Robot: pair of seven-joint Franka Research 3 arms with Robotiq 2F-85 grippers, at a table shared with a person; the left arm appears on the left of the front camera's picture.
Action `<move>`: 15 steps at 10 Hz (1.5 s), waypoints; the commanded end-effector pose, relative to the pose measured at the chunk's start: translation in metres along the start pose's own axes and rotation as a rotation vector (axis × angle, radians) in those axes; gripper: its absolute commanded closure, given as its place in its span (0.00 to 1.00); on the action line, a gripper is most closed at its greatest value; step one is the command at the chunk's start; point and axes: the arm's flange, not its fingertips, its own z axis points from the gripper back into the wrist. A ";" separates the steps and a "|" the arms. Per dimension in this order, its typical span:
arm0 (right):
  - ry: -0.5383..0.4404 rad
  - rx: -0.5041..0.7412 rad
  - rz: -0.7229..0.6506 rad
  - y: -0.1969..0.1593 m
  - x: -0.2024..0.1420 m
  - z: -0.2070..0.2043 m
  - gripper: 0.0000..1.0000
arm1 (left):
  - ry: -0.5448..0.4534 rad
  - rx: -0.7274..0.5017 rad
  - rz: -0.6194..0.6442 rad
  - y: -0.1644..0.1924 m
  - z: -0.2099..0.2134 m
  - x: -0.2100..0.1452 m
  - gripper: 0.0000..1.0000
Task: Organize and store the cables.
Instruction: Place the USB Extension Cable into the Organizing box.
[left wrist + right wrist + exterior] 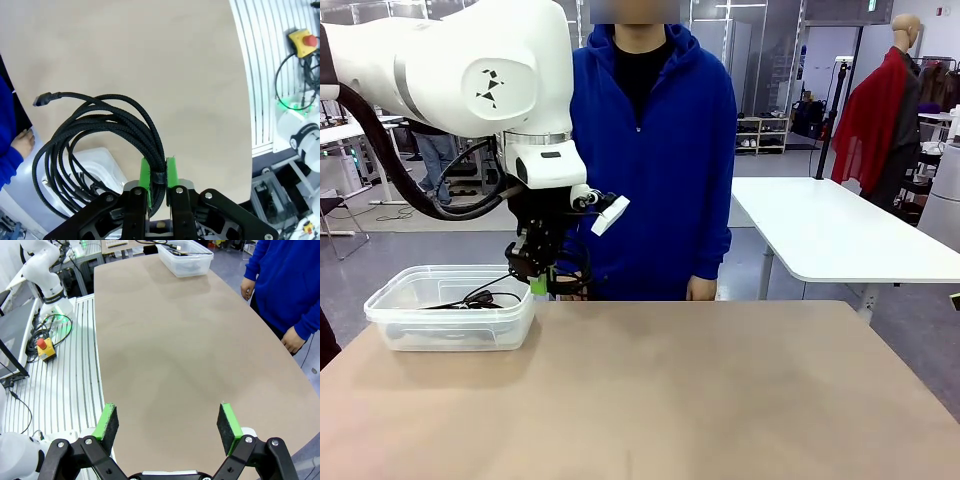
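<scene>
Tan table (720, 400): left gripper (158, 175) clamps cable coil (95, 135) beside plastic bin (450, 310); right gripper (169, 422) spread wide, holding nothing.

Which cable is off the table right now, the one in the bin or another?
The braided coil pinched in the left tool, hanging by the clear bin. The other cable lies inside the bin, ungripped.

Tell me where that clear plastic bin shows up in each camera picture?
Front view: the bin sits at the table's far left, under the left gripper, with cables inside.
Left wrist view: lower left, behind the coiled cable pinched in the gripper.
Right wrist view: top centre, far off.
Shared landmark: the person's blue sleeve.
</scene>
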 end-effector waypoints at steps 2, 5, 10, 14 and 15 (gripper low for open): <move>-0.015 -0.006 0.011 0.001 0.003 0.001 0.00 | -0.110 0.073 0.015 0.006 0.016 -0.062 0.85; -0.015 -0.006 0.011 0.001 0.003 0.001 0.00 | -0.194 0.183 0.052 0.013 0.006 -0.131 0.85; -0.015 -0.006 0.011 0.001 0.003 0.001 0.00 | -0.326 0.252 0.197 0.038 -0.029 -0.256 0.85; -0.015 -0.006 0.011 0.001 0.003 0.001 0.00 | -0.279 0.274 0.408 0.072 -0.071 -0.309 0.85; -0.015 -0.006 0.011 0.001 0.003 0.001 0.00 | -0.277 0.269 0.453 0.078 -0.078 -0.316 0.85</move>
